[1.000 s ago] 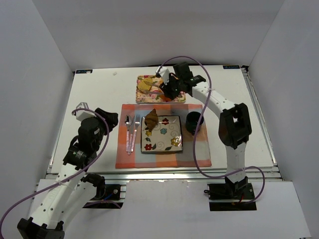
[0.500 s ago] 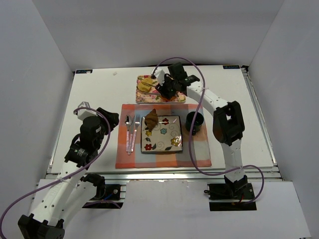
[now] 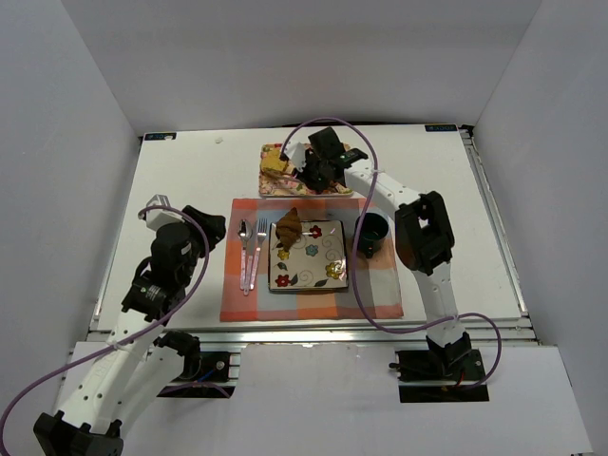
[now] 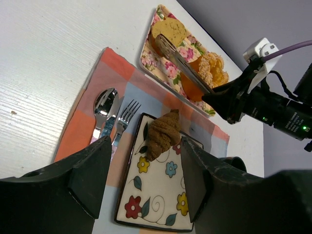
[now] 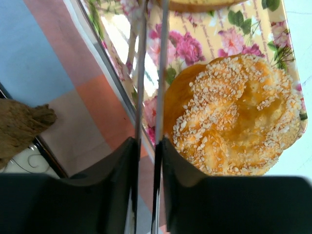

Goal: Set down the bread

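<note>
While the left gripper (image 3: pixel 211 226) hangs over the near-left part of the white tabletop (image 3: pixel 190 171) with its jaws spread wide and nothing between them, the right gripper (image 5: pixel 146 175) reaches over the far middle with its jaws clamped on a pair of long metal tongs (image 4: pixel 184 63). The tongs stretch across the rectangular tray with the pink flower print (image 5: pixel 187 46), their two arms close together and running just beside the left edge of the seeded golden round bun (image 5: pixel 234 117) that lies on that tray. Their tip reaches the pale yellow round bun (image 4: pixel 170 29) at the tray's left end; whether it touches that bun cannot be told. A brown twisted croissant-shaped bread (image 4: pixel 163 134) rests on the far corner of the white square plate with painted flowers (image 4: pixel 156 192). The plate sits on the orange and blue checked cloth placemat (image 4: pixel 87 117), just in front of the tray. A metal spoon (image 4: pixel 105 105) and a metal fork (image 4: pixel 126 117) lie side by side on the placemat, left of the plate, and a dark round cup (image 3: pixel 372 231) stands at the plate's right.
</note>
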`<state>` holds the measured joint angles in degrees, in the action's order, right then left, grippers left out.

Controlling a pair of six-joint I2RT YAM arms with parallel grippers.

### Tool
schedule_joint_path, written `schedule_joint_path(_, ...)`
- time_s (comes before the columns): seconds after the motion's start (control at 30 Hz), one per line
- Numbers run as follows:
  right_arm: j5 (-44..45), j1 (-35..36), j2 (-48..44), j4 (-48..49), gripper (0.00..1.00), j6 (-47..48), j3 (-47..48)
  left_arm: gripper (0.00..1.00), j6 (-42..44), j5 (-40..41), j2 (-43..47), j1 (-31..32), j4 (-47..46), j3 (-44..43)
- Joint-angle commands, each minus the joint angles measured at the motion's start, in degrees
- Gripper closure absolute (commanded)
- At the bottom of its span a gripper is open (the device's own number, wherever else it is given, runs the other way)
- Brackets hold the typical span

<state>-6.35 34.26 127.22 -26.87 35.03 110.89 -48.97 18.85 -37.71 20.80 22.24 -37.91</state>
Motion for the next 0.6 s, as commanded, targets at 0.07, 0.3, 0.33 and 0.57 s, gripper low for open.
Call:
schedule_joint_path(0.07, -0.41, 0.11, -0.83, -2.04, 0.81, 1.27, 3.1, 0.32, 0.01, 0.92, 0.8, -0.23, 0.08, -0.06)
schedule_joint_path(0.3, -3.49, 0.19, -6.26, -1.52, 0.92, -0.04, 1.79, 0.32, 0.37, 0.84, 0.27, -0.23, -0.09, -0.94)
schedule_joint_path(0.33, -3.93, 0.19, -7.15, -1.6, 0.93, -0.39, 1.7, 0.32, 0.45, 0.84, 0.27, -0.23, -0.18, -1.02)
schedule_joint_path(0.57, -9.9, 0.11, -19.18, -3.45, 0.94, -3.38, -5.84, 0.32, 0.89, 1.45, 0.71, -0.23, 0.26, -1.81)
